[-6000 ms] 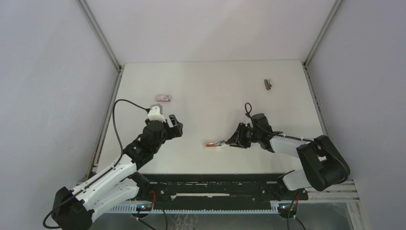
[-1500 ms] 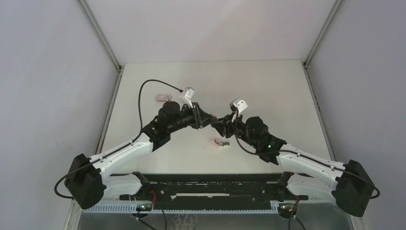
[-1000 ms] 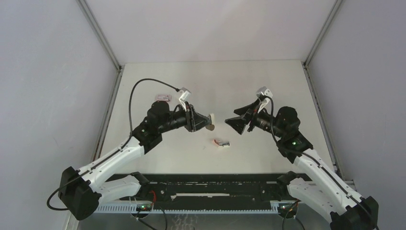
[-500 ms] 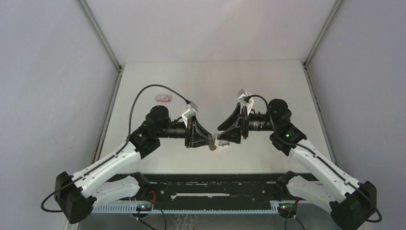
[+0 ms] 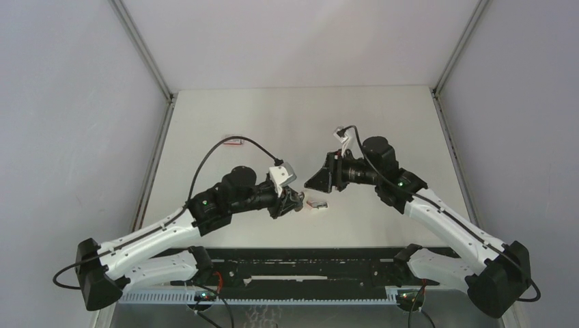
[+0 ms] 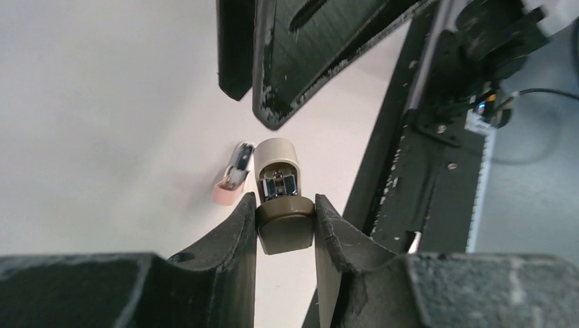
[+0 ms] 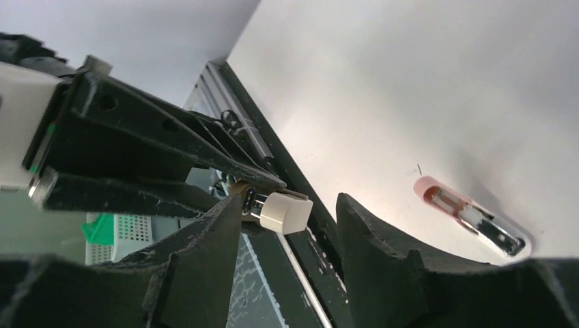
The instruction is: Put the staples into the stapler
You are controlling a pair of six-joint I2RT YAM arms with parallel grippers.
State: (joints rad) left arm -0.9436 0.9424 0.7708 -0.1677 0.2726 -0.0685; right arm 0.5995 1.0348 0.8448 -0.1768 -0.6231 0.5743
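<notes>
The stapler (image 5: 315, 203), pink and white with a metal channel, lies flat on the table near the middle; it also shows in both wrist views (image 6: 232, 179) (image 7: 471, 215). My left gripper (image 5: 295, 201) is shut on a grey-brown tool (image 6: 280, 198), held just left of the stapler. My right gripper (image 5: 321, 181) is open, and its fingers (image 6: 293, 61) hang over the tool. The tool's pale tip (image 7: 287, 210) sits between them with a gap on each side. The staples' white box with red print (image 5: 234, 141) lies far left; no strips show.
A black rail (image 5: 307, 263) runs along the table's near edge, close behind both grippers, and shows in the left wrist view (image 6: 410, 171). White walls and metal posts bound the table on three sides.
Both arms have risen, meeting beside the stapler. The left gripper has since taken the tool. The right jaws have widened around the tool's tip.
</notes>
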